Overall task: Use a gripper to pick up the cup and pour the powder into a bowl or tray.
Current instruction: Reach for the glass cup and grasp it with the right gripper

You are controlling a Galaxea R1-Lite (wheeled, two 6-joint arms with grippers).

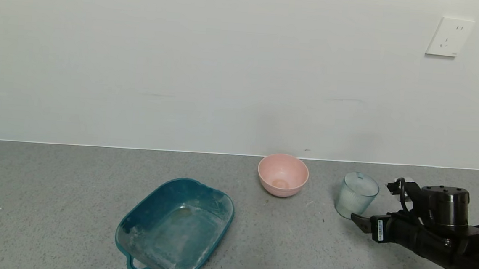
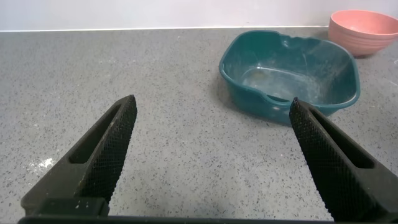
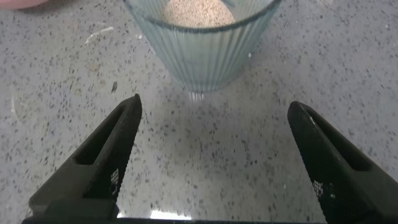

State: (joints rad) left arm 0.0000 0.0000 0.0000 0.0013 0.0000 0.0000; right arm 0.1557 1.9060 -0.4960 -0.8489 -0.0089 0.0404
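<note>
In the head view you had the right gripper (image 1: 375, 205) low over the counter (image 1: 49, 205) at the right edge, its near finger (image 1: 362, 222) just beside the base of the cup (image 1: 356, 195), not touching it that I could tell. The cup stood upright ahead of the gripper, and the pink bowl (image 1: 283, 174) sat beyond the cup, farther from the gripper, near the wall (image 1: 185, 63). The teal tray (image 1: 176, 227) lay well apart from the gripper, past the bowl and closer to you, dusty inside. A socket (image 1: 449, 37) was on the wall above the gripper. In the left wrist view your left gripper (image 2: 211, 155) hung spread wide over bare counter, holding nothing, with the tray (image 2: 289, 73) ahead of it and the bowl (image 2: 367, 31) just past the tray. In the right wrist view the right gripper (image 3: 211, 155) was spread wide and empty, both fingers (image 3: 115, 146) clear of the cup (image 3: 202, 46), which stood just ahead of the gap between them; pale tan powder (image 3: 198, 11) showed inside the cup.
</note>
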